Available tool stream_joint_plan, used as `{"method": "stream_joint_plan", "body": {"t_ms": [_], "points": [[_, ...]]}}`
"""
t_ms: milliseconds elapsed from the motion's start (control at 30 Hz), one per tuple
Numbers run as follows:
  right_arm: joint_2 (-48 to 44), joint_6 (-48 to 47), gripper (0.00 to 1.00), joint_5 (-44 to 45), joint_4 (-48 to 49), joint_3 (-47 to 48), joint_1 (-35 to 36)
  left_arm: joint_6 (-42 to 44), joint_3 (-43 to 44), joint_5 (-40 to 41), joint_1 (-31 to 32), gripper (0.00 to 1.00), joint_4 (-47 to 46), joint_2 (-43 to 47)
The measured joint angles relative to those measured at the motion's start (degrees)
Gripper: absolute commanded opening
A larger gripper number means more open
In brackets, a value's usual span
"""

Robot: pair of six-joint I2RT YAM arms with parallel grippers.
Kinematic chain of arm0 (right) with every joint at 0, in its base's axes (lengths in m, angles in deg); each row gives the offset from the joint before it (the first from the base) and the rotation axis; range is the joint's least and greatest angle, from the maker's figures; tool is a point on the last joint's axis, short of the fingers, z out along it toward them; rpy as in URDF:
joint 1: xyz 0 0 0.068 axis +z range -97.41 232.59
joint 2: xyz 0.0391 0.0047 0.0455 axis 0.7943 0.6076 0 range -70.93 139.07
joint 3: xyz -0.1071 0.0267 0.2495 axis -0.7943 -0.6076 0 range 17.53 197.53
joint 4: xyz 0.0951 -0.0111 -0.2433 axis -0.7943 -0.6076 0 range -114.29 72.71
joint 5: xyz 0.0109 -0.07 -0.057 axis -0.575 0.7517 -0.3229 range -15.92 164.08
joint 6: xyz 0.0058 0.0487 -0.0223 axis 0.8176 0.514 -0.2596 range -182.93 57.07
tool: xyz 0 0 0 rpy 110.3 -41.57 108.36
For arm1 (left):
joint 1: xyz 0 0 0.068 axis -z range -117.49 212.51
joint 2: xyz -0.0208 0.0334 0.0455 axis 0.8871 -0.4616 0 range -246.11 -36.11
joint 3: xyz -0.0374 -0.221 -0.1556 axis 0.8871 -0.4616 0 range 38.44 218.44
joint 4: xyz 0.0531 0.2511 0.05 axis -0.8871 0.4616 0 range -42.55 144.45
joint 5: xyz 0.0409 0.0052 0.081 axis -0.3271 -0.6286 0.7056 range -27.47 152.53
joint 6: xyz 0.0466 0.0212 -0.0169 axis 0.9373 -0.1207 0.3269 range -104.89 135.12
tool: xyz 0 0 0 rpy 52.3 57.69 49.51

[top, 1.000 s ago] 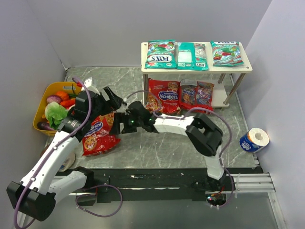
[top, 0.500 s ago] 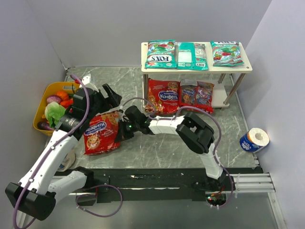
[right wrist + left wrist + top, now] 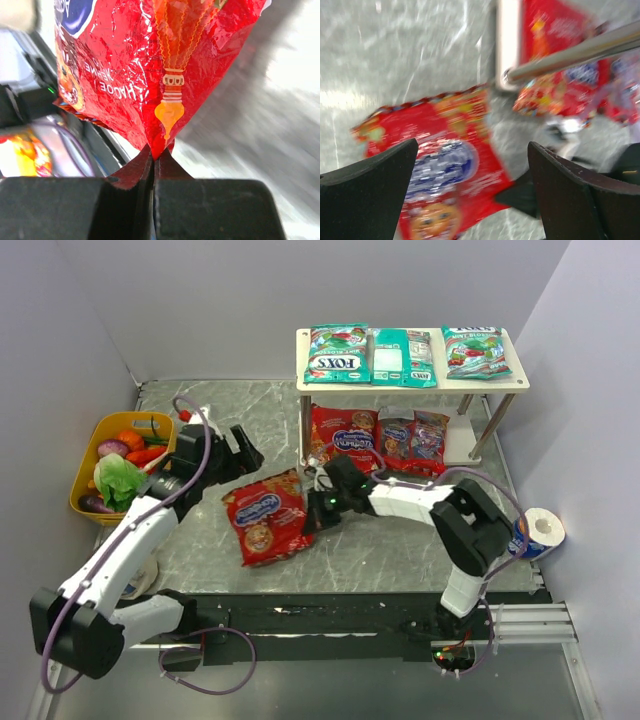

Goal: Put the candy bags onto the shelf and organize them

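Grey marbled table (image 3: 400, 550) is recorded in the top external view, with the shelf (image 3: 412, 388) standing at 12 o'clock. Three teal candy bags (image 3: 403, 357) are laid side by side on its upper board. Further red candy bags (image 3: 343, 438) are seen on the lower board. A loose red bag (image 3: 266, 520) is found over the table at 7 o'clock from the shelf; whether it rests fully on the surface cannot be told. Its 3 o'clock edge is pinched by the right gripper (image 3: 310, 522). The left gripper (image 3: 245, 448) is held spread at 11 o'clock from that bag, apart from it. A yellow tub (image 3: 85, 465) is noted at 9 o'clock and a paper roll (image 3: 535, 532) at 4 o'clock.

The left wrist view is blurred. The left gripper (image 3: 472, 147) is shown with its fingers (image 3: 370, 195) wide apart and nothing gripped. The loose red bag (image 3: 440, 165) is seen beyond them, and a shelf leg (image 3: 580, 50) at 1 o'clock.

In the right wrist view, the right gripper (image 3: 154, 162) is pressed together on a corner of the loose red bag (image 3: 135, 60).
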Motion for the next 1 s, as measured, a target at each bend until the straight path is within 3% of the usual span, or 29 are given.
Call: {"method": "stream_joint_plan", "body": {"t_ms": [133, 400, 567, 633, 700, 900, 1000], "points": [[-4.0, -6.5, 0.20, -0.9, -6.4, -2.8, -3.6, 0.0, -2.9, -3.1, -0.1, 0.95, -1.6, -4.2], [-10.8, -12.5, 0.37, 1.2, -13.5, -7.2, -8.0, 0.0, -3.7, -9.3, -0.1, 0.88, -6.9, -16.4], [-15.9, -10.3, 0.73, 5.2, -14.6, -10.2, -9.6, -0.5, -2.3, -11.4, -0.1, 0.75, -9.0, -26.7], [-18.9, -7.3, 0.87, 7.4, -14.0, -12.1, -9.7, -0.9, -1.9, -12.1, -0.1, 0.72, -9.1, -30.5], [-23.6, -3.0, 0.92, 10.0, -13.1, -14.9, -9.7, -1.6, -1.9, -12.1, -0.3, 0.69, -9.0, -32.4], [-41.2, 18.0, 0.98, 20.2, -10.1, -24.0, -8.3, -3.2, -2.7, -12.2, -0.3, 0.62, -8.3, -32.1], [-44.5, 26.8, 0.99, 25.0, -10.5, -24.9, -5.1, -4.7, -5.8, -13.1, -0.3, 0.58, -8.4, -30.1]]}}
